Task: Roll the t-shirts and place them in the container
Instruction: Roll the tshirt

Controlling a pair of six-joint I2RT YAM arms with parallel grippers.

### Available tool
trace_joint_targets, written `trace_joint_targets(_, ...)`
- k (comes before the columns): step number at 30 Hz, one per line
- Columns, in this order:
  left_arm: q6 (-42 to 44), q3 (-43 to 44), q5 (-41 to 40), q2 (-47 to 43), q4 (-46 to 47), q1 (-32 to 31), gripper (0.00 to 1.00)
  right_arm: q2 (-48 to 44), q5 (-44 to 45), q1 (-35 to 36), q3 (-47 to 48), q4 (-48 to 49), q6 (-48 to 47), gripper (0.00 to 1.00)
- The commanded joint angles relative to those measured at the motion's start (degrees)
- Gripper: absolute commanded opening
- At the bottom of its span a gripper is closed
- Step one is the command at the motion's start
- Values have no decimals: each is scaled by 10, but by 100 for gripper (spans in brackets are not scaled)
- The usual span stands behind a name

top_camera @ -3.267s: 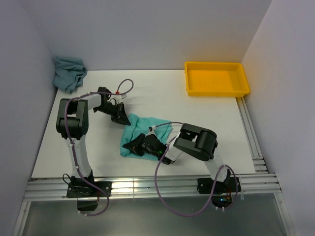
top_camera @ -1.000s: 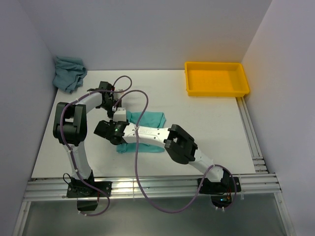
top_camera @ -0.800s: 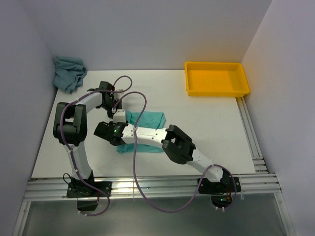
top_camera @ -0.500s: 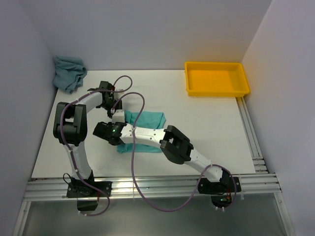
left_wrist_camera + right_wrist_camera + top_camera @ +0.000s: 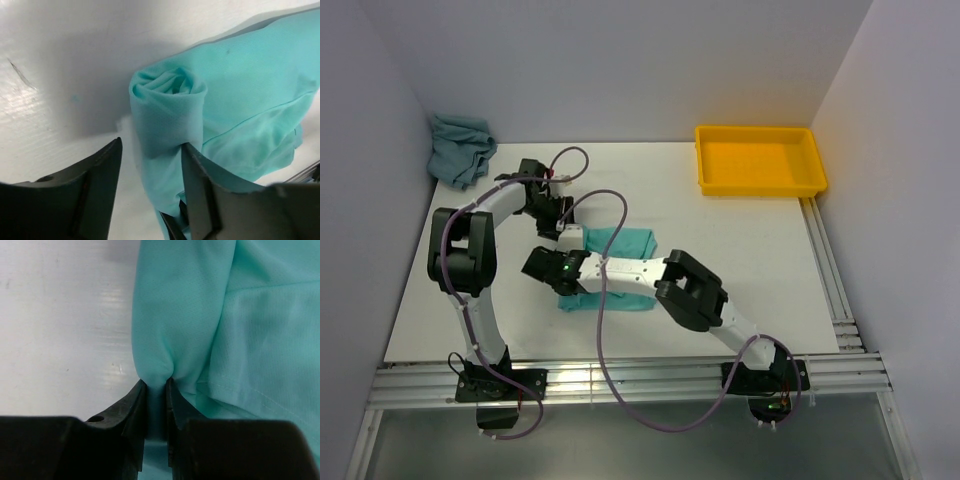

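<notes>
Mint t-shirt (image 5: 170, 95) in pinch of right hand (image 5: 156, 385), left hand (image 5: 151, 147) spread astride it

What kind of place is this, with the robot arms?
Most likely a robot lab, not a home. A left arm and a right arm are bolted to a metal rail at the edge of a white table, plain walls box it in, and a mint shirt lies there.

Yellow tray (image 5: 760, 160) on white table (image 5: 750, 250)
</notes>
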Motion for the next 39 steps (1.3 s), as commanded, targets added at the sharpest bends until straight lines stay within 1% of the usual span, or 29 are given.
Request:
trace_joint_targets(1,24,44,41,-6,-4,13,58,-36,-113,-12,-117,144,-8,16)
trace_joint_targets(2,26,47,48,-9,-4,14,59,-51,-124,-19,-159,176,-10,16)
trace_joint_targets(3,29,50,56,-12,-5,20,61,-78,-133,-22,-180,235,-10,15)
trace_joint_targets(5,34,52,76,-19,-8,28,62,-103,-164,-34,-239,289,-5,15)
trace_joint_targets(6,38,52,87,-21,-11,36,62,-126,-176,-39,-260,346,5,15)
trace_joint_targets(7,41,52,107,-24,-14,41,63,-137,-188,-42,-281,377,12,15)
trace_joint_targets(8,43,52,116,-24,-16,46,63,-146,-216,-48,-325,405,20,15)
trace_joint_targets(9,48,47,128,-25,-18,56,63,-163,-228,-57,-348,475,40,15)
trace_joint_targets(10,51,45,138,-26,-20,61,63,-171,-239,-63,-371,509,50,14)
trace_joint_targets(11,54,42,158,-27,-22,65,63,-178,-264,-68,-415,544,62,15)
trace_joint_targets(12,76,33,167,-27,-22,74,63,-186,-275,-76,-437,614,86,14)
trace_joint_targets(13,79,27,174,-30,-20,78,64,-187,-286,-80,-478,650,99,14)
trace_joint_targets(14,84,21,185,-30,-17,80,64,-189,-302,-84,-496,683,112,14)
trace_joint_targets(15,92,8,193,-31,-15,85,64,-188,-308,-90,-513,745,137,14)
trace_joint_targets(16,95,1,200,-33,-7,88,64,-187,-315,-93,-540,773,147,14)
trace_joint_targets(19,110,-18,232,-26,-6,88,65,-172,-322,-99,-584,872,192,14)
trace_joint_targets(20,114,-21,240,-23,-6,103,66,-167,-322,-100,-594,895,202,14)
trace_joint_targets(21,118,-29,254,-20,-3,104,66,-156,-336,-100,-602,939,223,14)
trace_joint_targets(23,122,-40,270,-16,5,104,66,-139,-341,-100,-619,986,250,14)
trace_joint_targets(27,122,-46,310,2,12,101,66,-116,-342,-101,-639,1049,288,14)
trace_joint_targets(30,114,-56,310,14,26,95,65,-103,-336,-101,-655,1096,311,14)
trace_joint_targets(32,111,-61,306,20,34,95,64,-100,-335,-102,-657,1103,317,14)
trace_joint_targets(33,105,-65,301,23,42,78,64,-99,-335,-101,-658,1101,318,14)
trace_joint_targets(39,86,-69,294,39,62,53,63,-107,-334,-101,-655,1081,311,14)
